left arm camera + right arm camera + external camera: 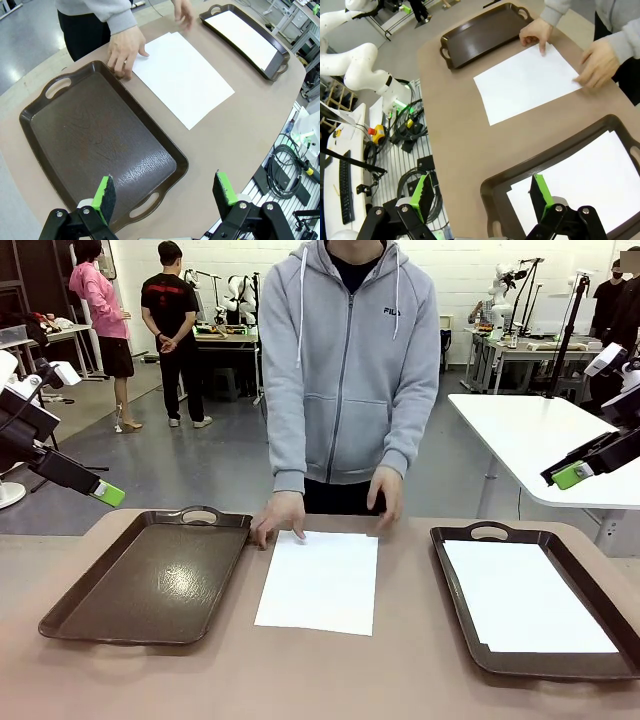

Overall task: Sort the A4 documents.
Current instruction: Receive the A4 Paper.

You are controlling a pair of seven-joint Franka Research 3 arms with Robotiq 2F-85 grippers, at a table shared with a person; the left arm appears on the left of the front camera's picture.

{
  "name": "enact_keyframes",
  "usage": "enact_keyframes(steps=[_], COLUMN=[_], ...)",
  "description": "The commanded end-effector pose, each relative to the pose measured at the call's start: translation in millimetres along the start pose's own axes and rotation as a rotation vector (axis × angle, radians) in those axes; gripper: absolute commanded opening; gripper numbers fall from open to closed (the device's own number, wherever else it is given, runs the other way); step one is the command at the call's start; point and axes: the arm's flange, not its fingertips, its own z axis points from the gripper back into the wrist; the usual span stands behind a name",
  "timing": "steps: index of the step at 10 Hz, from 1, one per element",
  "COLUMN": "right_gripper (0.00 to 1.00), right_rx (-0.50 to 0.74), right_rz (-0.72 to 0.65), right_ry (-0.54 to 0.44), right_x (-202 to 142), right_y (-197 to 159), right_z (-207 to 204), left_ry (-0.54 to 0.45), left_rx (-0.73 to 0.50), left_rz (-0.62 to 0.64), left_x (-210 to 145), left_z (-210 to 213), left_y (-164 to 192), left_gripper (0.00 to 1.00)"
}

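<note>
I have both arms raised over the near side of the tan table (400,680). Two grippers are up. The left gripper (165,190) has its green-padded fingers spread wide and holding nothing, above the near handle end of the empty dark brown plastic tray (100,140). The right gripper (481,192) is likewise spread and empty, above the near corner of the second dark brown tray (555,156).

There are two trays, one on each side. A plain white A4 sheet (580,190) lies flat in the right one, below and just ahead of the right gripper's fingers; whether more sheets lie under it I cannot tell.

Between the trays, flat on the bare table, rests a small pile of white A4 sheets (320,580). My left wrist camera shows a second edge peeking out at its far corner. This pile is well apart from both grippers.

At the far edge, a person in a grey hooded top (345,360) rests one hand on the pile at the corner beside the empty tray, the other hand (387,490) moving just off the opposite far corner.
</note>
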Motion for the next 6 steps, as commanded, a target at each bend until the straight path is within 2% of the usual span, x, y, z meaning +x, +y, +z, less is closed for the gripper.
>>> enact_keyframes(steps=[1, 6], right_gripper=[1.00, 1.00], right_rx=[-0.002, -0.002], right_rz=[0.002, 0.002], right_ry=[-0.001, -0.001], right_x=[0.8, 0.8], right_y=[0.0, 0.0], right_z=[0.2, 0.2], left_ry=[-0.004, -0.004], left_rx=[-0.007, -0.007], left_rz=[0.001, 0.001], left_x=[-0.3, -0.3], left_z=[0.0, 0.0], left_y=[0.4, 0.4], left_gripper=[1.00, 1.00])
